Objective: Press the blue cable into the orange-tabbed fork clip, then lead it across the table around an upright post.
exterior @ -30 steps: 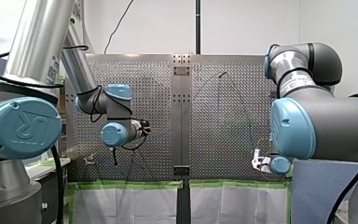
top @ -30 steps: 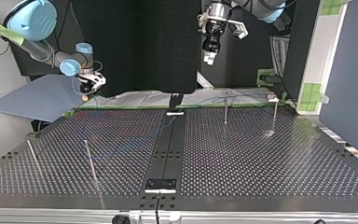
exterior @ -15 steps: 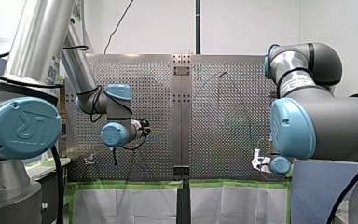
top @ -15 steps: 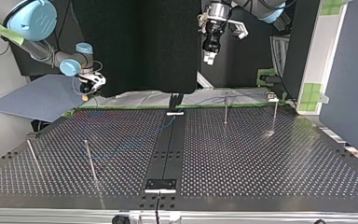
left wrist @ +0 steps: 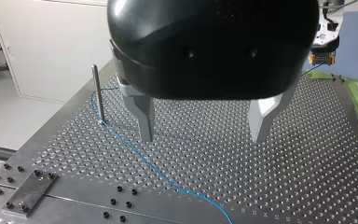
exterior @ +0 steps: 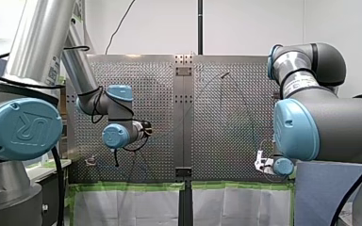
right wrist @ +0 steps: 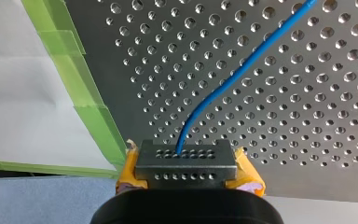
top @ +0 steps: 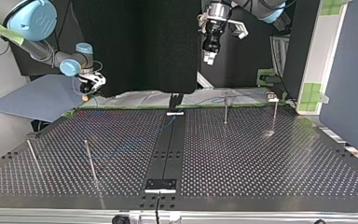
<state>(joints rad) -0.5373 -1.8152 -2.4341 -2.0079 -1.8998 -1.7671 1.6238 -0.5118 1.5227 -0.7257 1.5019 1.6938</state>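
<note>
Between the right gripper's (right wrist: 182, 156) fingers, which were shut on it with orange pads (right wrist: 249, 176) showing at either side, sat one end of the cable (right wrist: 242, 70). From there it ran out over the perforated surface (right wrist: 307, 116), close to the edge lined with green tape (right wrist: 93, 121). In the left wrist view its slack lay flat on the surface and passed the foot of a post (left wrist: 96, 93), touching or just beside it; I could not tell which. The clip (exterior: 90, 161) seemed to be the small fitting near the surface's lower left corner in the front view. It was too small to read, and I could not tell whether the cable sat in it. The left gripper (left wrist: 204, 135) hung above the surface with its metal fingers wide apart and nothing between them.

The cable looked thin, light and limp. It would likely sag and curl rather than hold a line, and could slip through a loose pinch. I judged the best hold to be a firm one just beside the stretch to be seated, so that a short taut length meets the fork, with the other gripper taking the slack farther along.
</note>
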